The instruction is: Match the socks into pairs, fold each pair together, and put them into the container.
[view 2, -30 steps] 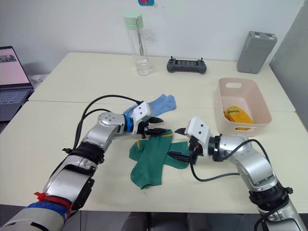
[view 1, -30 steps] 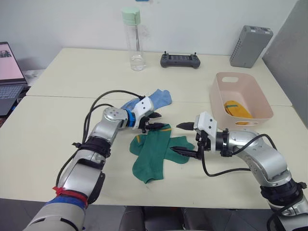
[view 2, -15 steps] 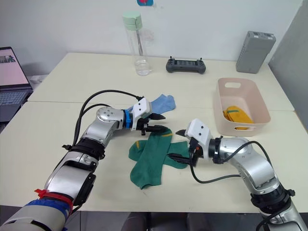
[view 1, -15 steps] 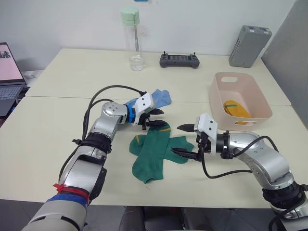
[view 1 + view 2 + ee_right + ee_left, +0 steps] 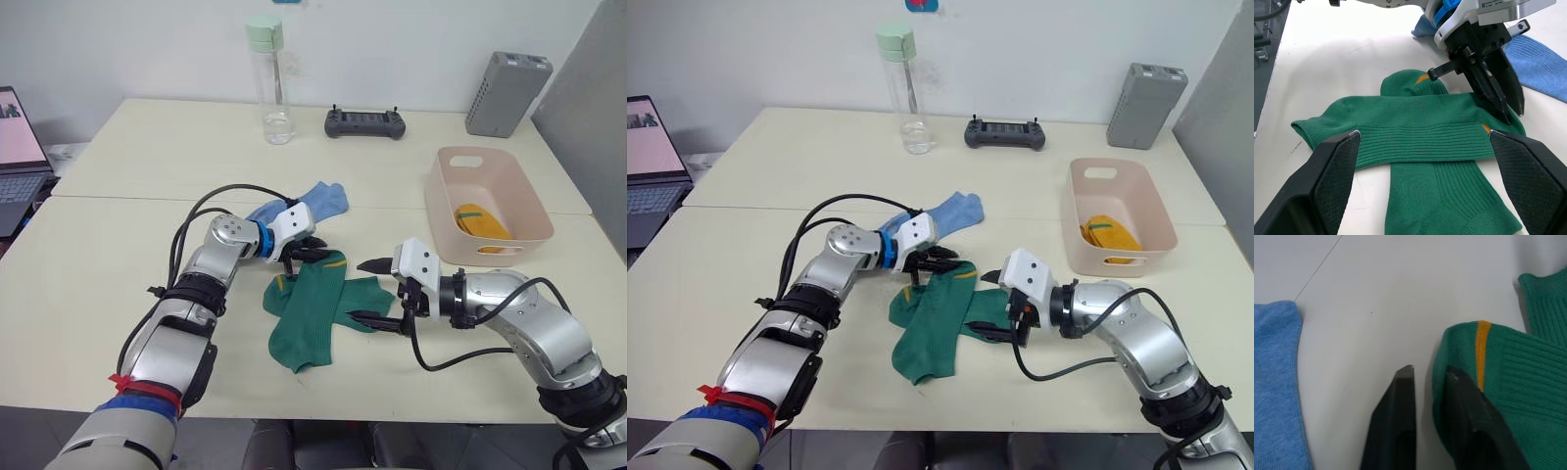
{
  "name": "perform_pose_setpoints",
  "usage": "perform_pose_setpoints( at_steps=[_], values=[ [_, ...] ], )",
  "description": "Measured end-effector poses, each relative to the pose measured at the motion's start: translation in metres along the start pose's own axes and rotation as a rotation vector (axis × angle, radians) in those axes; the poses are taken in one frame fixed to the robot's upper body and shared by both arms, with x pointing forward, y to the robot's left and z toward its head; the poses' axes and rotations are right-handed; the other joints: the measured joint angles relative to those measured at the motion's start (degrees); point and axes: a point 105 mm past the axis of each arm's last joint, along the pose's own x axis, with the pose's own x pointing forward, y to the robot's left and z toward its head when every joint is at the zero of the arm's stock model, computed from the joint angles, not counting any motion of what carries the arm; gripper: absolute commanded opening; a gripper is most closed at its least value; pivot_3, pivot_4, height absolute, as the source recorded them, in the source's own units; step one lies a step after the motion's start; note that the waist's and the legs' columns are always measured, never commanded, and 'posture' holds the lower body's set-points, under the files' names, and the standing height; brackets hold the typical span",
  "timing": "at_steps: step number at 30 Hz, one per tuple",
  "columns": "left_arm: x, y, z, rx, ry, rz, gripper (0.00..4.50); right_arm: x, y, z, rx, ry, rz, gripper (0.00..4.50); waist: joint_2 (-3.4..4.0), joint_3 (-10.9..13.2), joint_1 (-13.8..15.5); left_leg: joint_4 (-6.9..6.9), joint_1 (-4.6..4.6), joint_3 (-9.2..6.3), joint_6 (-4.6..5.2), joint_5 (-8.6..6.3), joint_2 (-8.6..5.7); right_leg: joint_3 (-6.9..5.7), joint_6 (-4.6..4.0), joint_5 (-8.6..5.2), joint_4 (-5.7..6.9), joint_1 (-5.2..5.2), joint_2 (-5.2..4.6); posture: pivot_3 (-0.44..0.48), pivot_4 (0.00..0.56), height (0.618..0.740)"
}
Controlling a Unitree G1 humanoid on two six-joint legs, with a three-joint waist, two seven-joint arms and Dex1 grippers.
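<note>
Left wrist view: your left gripper (image 5: 1427,377) has one finger over the striped toe end of the upper green sock (image 5: 328,284) and the other beside it on the bare tabletop (image 5: 118,245); the two stand narrowly parted, with the toe edge at the gap and not visibly clamped.
Why there: the toe with its orange stripe is the thickest, firmest edge, so it looks like the natural place to pinch for folding the pair.
Right gripper (image 5: 377,292): spread wide, one finger above and one low at the cuff end of the lower green sock, holding nothing.
Green pair: two socks lie flat in a crossed shape in front of you, overlapping at mid-length; you would likely need them lined up before the fold.
Material: soft ribbed knit, limp; expect it to sag and slide once lifted by one edge.
Light blue socks (image 5: 313,203): lying just behind your left gripper, apart from the green ones, not yet folded.
Container (image 5: 487,211): pale pink smooth plastic tub with rounded corners, to your right; a mustard-yellow bundle (image 5: 480,221) already lies inside.
Progress (judgement): yellow done, green in hand, blue waiting.
</note>
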Motion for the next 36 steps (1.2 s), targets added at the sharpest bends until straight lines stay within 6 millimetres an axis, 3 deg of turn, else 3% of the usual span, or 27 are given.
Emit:
perform_pose_setpoints(
  at_steps=[8, 13, 16, 25, 31, 34, 36],
  values=[
    [-0.003, -0.002, 0.009, -0.064, -0.081, -0.004, 0.03, -0.001, -0.001, -0.001, 0.001, 0.005, -0.005, 4.50, 0.00, 0.0, -0.1, 0.03, 0.00, -0.02, 0.00, 0.00, 0.00, -0.02, -0.01, 0.01, 0.03, 0.01, 0.00, 0.000, 0.150, 0.740],
    [-0.018, 0.043, 0.025, -0.133, -0.159, 0.296, 0.03, -0.005, -0.005, -0.004, 0.008, 0.006, -0.027, 4.50, -0.01, 0.0, 0.1, 0.23, -0.05, -0.09, 0.00, 0.00, 0.00, -0.04, 0.21, -0.01, 0.04, 0.06, 0.00, 0.000, 0.150, 0.740],
    [-0.029, 0.057, 0.028, -0.140, -0.178, 0.402, 0.03, -0.004, -0.002, -0.010, 0.033, 0.012, -0.029, 4.50, -0.01, 0.0, 0.1, 0.25, -0.03, -0.08, 0.00, 0.00, -0.02, -0.03, 0.23, 0.01, 0.02, 0.11, -0.01, 0.000, 0.150, 0.740],
    [-0.031, 0.060, 0.014, -0.198, -0.162, 0.476, 0.03, 0.020, 0.002, -0.029, 0.027, 0.072, -0.048, 4.50, -0.01, 0.0, 0.0, 0.36, -0.03, -0.09, 0.00, 0.00, -0.01, -0.05, 0.21, 0.06, 0.07, 0.11, 0.00, 0.000, 0.150, 0.740],
    [-0.028, 0.056, 0.013, -0.209, -0.157, 0.450, 0.03, 0.045, -0.007, -0.029, -0.151, 0.107, -0.025, 4.50, -0.01, 0.0, -0.1, 0.45, -0.04, -0.09, -0.01, 0.00, -0.01, -0.05, 0.26, 0.08, 0.08, 0.12, 0.00, 0.000, 0.150, 0.740],
    [-0.028, 0.056, 0.012, -0.210, -0.155, 0.450, 0.00, 0.054, -0.011, -0.033, -0.176, 0.111, -0.012, 3.85, -0.01, 0.0, 0.0, 0.45, -0.04, -0.09, -0.01, 0.00, -0.01, -0.06, 0.19, 0.12, 0.08, 0.13, 0.00, 0.000, 0.150, 0.740],
    [-0.027, 0.056, 0.013, -0.210, -0.156, 0.449, 0.00, 0.060, -0.010, -0.028, -0.177, 0.083, -0.001, 3.16, -0.01, 0.0, 0.0, 0.45, -0.05, -0.10, -0.01, 0.00, -0.01, -0.06, 0.18, 0.13, 0.09, 0.13, 0.00, 0.000, 0.150, 0.740]
  ],
)
